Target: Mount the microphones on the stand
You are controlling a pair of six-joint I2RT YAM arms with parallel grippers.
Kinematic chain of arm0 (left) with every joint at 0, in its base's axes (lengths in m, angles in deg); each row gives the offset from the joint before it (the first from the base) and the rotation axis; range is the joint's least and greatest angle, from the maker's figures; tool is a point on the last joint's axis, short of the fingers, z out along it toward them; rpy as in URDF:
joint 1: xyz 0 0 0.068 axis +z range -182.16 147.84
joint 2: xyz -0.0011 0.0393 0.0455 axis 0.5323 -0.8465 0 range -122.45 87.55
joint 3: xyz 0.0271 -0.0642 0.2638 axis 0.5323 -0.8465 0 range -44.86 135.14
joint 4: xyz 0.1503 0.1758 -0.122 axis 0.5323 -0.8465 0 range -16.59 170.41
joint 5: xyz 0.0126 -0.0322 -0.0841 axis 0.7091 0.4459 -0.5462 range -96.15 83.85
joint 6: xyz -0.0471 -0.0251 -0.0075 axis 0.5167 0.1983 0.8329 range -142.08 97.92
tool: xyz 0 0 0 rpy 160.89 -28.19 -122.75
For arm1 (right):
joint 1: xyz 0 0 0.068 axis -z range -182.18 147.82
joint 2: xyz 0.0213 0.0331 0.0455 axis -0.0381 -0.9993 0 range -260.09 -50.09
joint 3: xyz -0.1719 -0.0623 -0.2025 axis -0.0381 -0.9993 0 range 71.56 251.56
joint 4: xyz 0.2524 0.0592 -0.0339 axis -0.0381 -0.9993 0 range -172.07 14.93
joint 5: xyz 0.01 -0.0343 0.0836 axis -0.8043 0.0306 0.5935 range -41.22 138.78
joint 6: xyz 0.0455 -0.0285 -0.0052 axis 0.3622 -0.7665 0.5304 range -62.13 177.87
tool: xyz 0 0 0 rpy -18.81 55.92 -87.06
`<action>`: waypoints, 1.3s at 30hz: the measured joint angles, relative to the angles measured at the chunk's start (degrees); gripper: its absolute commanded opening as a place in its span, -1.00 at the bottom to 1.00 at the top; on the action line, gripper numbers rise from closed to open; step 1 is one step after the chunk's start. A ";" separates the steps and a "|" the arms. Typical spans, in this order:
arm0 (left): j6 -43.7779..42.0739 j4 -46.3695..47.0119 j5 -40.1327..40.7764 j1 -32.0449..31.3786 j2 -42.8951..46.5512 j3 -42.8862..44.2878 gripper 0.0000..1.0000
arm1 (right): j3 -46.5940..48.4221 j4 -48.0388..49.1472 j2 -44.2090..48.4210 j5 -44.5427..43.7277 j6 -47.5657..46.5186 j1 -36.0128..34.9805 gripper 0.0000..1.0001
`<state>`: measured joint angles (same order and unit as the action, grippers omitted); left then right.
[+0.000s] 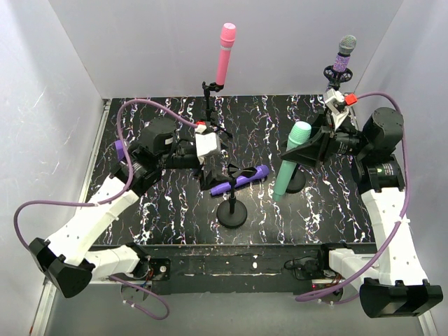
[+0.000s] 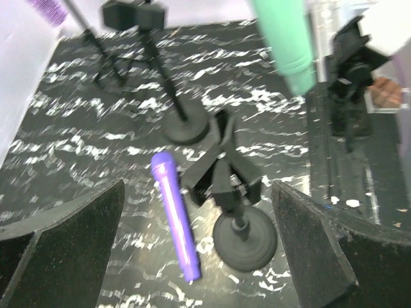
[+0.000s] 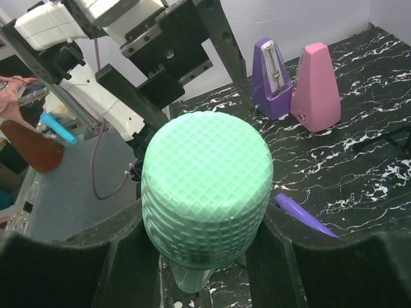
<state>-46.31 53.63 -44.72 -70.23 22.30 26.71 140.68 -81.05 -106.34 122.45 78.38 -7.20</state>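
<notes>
The black, white-veined counter point(image 1: 168, 210) carries everything. The left arm point(image 1: 91, 224) reaches in from the near left corner and the right arm point(image 1: 392, 231) from the near right.

Black stands rise from the counter. The back middle stand point(image 1: 210, 105) holds the pink microphone point(image 1: 226, 54) upright in its clip. The back right stand point(image 1: 327, 72) holds the glittery purple microphone point(image 1: 343, 59) with its silver-grey head up. The near stand point(image 1: 232, 203) at the centre has an empty clip. Another round base point(image 1: 299, 183) shows just behind the lower end of the mint green microphone point(image 3: 205, 186).

That microphone hangs tilted right of centre, head uppermost and leaning right. The right fingers point(image 3: 334, 269) are clamped on its body just under the gridded head, one on each side.

The plain purple microphone point(image 2: 174, 215) lies flat on the counter, just beside the near stand's base. The left fingers point(image 2: 70, 256) are spread wide above it and hold nothing. In the left wrist view, both this microphone and the empty clip fall between them.

A purple wedge point(image 3: 273, 74) and a pink wedge point(image 3: 316, 86) stand upright just beside each other at the counter's edge by the wall.
</notes>
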 measured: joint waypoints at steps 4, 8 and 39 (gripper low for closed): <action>-0.11 2.29 -8.68 0.04 -1.55 0.00 0.96 | -1.16 0.52 0.07 0.02 -0.02 -0.26 -0.97; -0.02 3.30 -11.85 0.09 -1.99 -0.35 0.96 | -1.68 0.72 0.04 0.07 0.00 -0.68 -0.97; 15.26 17.73 -8.31 0.07 -1.46 -10.12 -0.55 | -4.00 4.96 -2.71 -4.46 -5.62 -5.25 -0.97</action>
<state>-31.06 71.35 -53.02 -70.16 20.84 16.59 136.68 -76.09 -109.05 117.99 72.77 -12.44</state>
